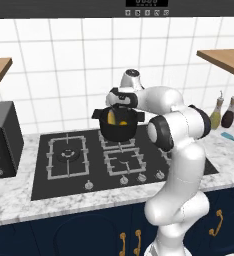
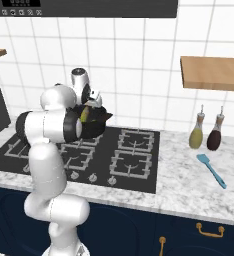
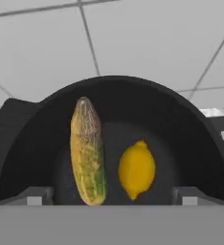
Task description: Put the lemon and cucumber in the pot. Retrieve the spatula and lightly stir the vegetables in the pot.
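The black pot [image 1: 118, 130] stands on a rear burner of the stove, also visible as the pot [image 2: 97, 125] partly behind my arm. Inside it, the yellowish-green cucumber [image 3: 87, 153] lies beside the small yellow lemon [image 3: 137, 168], both resting on the pot's bottom inside its wall [image 3: 185, 124]. My gripper [image 3: 113, 196] hovers just above the pot mouth, open, fingertips wide apart with nothing between them. From the left base camera, the gripper [image 1: 120, 102] sits directly over the pot. The teal spatula [image 2: 211, 170] lies on the marble counter, far right of the stove.
Two bottles [image 2: 196, 132] [image 2: 215, 134] stand against the wall behind the spatula. A black appliance [image 1: 1, 140] sits on the counter left of the cooktop [image 1: 64, 172]. Wooden shelves [image 2: 214, 72] hang on the tiled wall on both sides.
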{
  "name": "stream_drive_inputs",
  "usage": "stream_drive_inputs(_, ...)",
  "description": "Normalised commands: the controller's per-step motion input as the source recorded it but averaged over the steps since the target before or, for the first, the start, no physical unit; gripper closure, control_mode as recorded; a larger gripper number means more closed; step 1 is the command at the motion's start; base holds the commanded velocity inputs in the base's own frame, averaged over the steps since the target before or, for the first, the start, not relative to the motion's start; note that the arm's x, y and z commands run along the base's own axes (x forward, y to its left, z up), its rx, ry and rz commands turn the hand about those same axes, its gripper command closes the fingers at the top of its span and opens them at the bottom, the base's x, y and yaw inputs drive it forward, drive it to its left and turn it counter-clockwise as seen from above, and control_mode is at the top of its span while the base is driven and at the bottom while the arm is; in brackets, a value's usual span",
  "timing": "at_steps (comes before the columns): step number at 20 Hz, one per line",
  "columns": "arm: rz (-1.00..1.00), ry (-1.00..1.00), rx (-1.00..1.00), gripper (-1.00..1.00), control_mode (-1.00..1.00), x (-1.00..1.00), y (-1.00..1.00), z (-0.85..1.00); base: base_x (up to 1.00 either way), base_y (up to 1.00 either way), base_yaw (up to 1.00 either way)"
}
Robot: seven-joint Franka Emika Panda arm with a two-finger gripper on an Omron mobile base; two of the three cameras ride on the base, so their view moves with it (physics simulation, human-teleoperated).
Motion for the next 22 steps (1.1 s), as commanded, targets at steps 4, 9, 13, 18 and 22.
stream_drive_inputs(4,0.00,-0.06,0.10,-1.00,-1.00,-1.00,-0.38,0.81,0.00,0.00,0.00)
stream_drive_inputs(9,-0.10,0.00,0.12,-1.00,-1.00,-1.00,-0.53,0.37,0.00,0.00,0.00)
stream_drive_inputs(13,-0.19,0.09,0.10,-1.00,-1.00,-1.00,-0.64,0.03,0.00,0.00,0.00)
stream_drive_inputs(18,-0.12,0.14,0.09,-1.00,-1.00,-0.96,-0.41,0.03,0.00,0.00,0.00)
stream_drive_inputs(22,-0.09,0.17,0.10,-1.00,-1.00,-0.84,-0.36,0.04,0.00,0.00,0.00)
